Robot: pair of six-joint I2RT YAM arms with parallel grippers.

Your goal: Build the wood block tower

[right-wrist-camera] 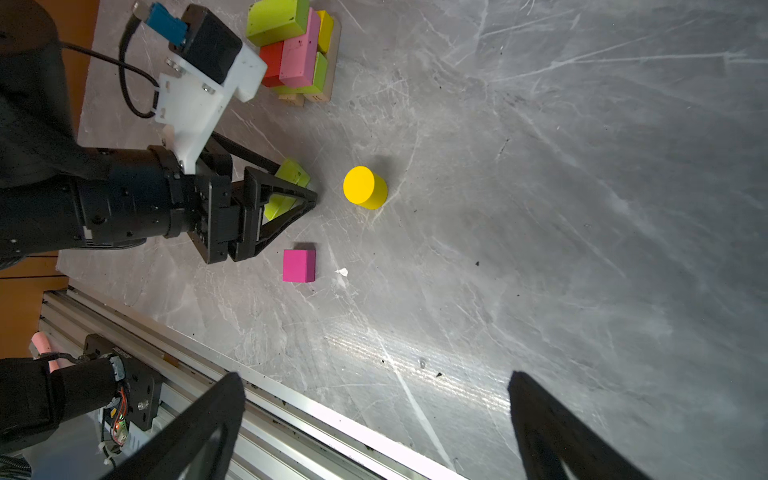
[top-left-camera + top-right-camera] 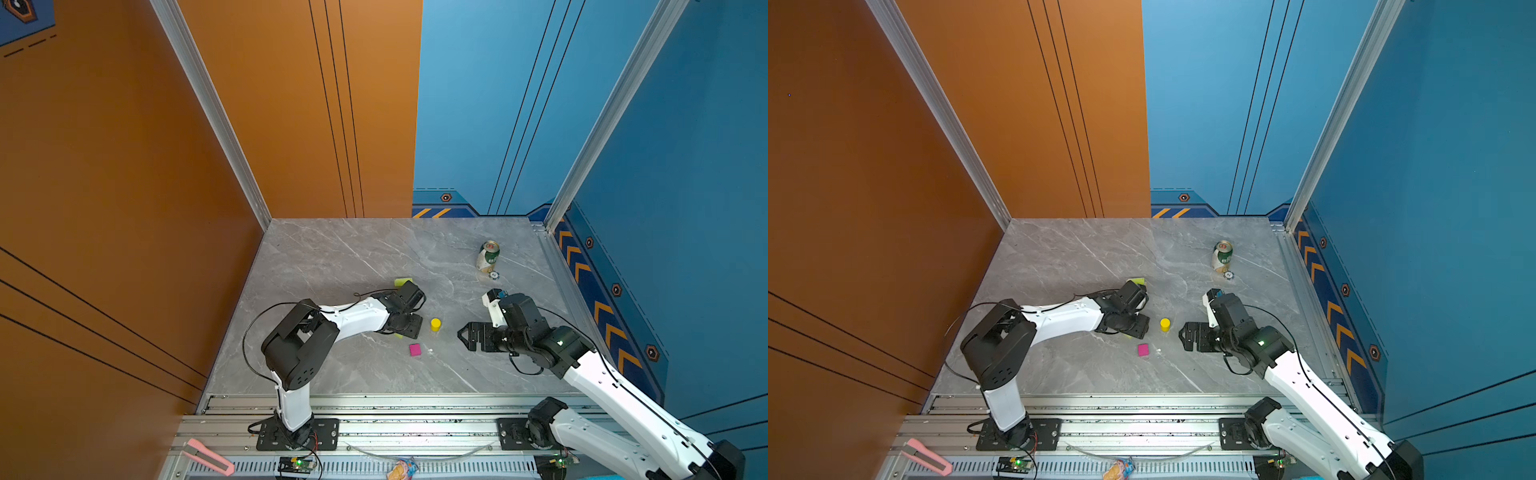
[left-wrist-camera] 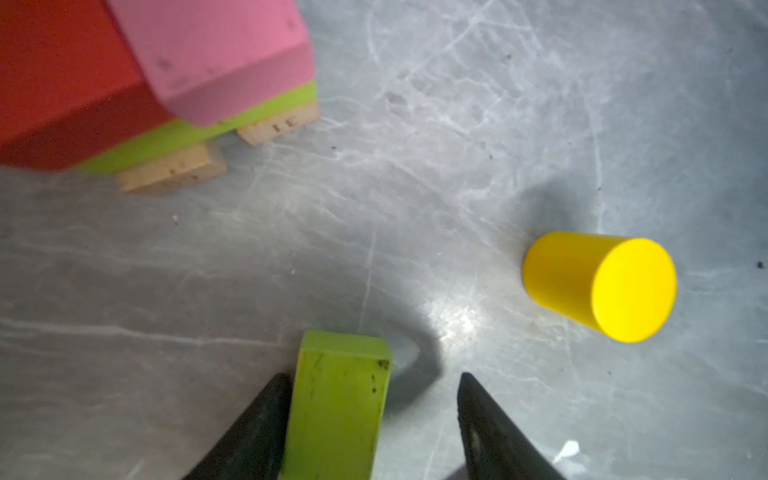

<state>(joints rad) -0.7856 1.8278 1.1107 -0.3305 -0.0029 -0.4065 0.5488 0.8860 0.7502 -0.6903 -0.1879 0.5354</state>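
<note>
We see a marble-look table [image 1: 540, 208], smooth with a sheen; tan bars [image 3: 172, 172] of bare wood; a glossy cylinder [image 3: 598, 286]; a scuffed matt green block [image 3: 336, 415].

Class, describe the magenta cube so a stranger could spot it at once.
On the grey table, find the upright yellow cylinder near the middle. Just nearer the front rail lies the magenta cube, touching nothing. It alone is magenta, boxy where its neighbour is round.

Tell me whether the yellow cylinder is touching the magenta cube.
Apart. The right wrist view shows it plainly: a stretch of bare grey table lies between the yellow cylinder and the magenta cube. Both top views show the same gap.
</note>
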